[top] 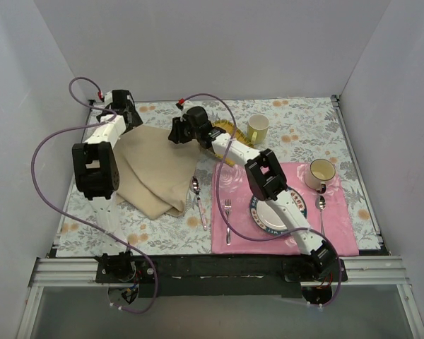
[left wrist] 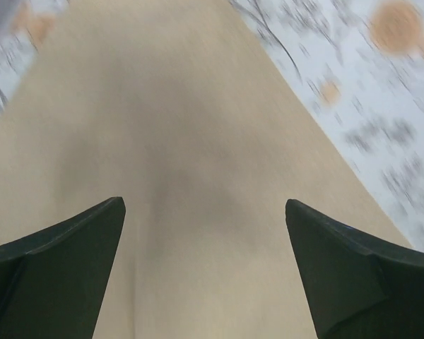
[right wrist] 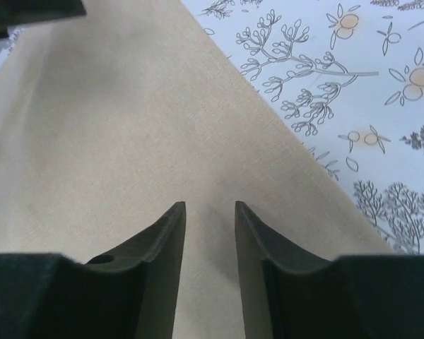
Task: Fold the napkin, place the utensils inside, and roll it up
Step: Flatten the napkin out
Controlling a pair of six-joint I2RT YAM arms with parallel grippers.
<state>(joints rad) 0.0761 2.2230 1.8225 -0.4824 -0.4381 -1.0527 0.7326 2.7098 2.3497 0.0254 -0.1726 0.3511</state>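
The beige napkin (top: 154, 171) lies folded on the left half of the table, with layered edges at its near corner. My left gripper (top: 135, 121) hovers over its far left corner; in the left wrist view it (left wrist: 205, 205) stands wide open above the bare napkin (left wrist: 169, 127), with nothing between its fingers. My right gripper (top: 174, 133) is over the napkin's far right edge. In the right wrist view its (right wrist: 210, 205) jaws are narrowly parted over the napkin (right wrist: 113, 141), with no cloth between them. One spoon (top: 196, 188) lies beside the napkin. A fork (top: 227, 219) and a second spoon (top: 321, 212) lie on the pink placemat (top: 339, 226).
A plate (top: 272, 215) and a cream cup (top: 320, 174) sit on the placemat, partly under my right arm. A yellow-green cup (top: 258, 127) stands at the back. A yellow checked cloth (top: 231, 131) peeks from under the right arm. Floral tablecloth (right wrist: 353, 85) borders the napkin.
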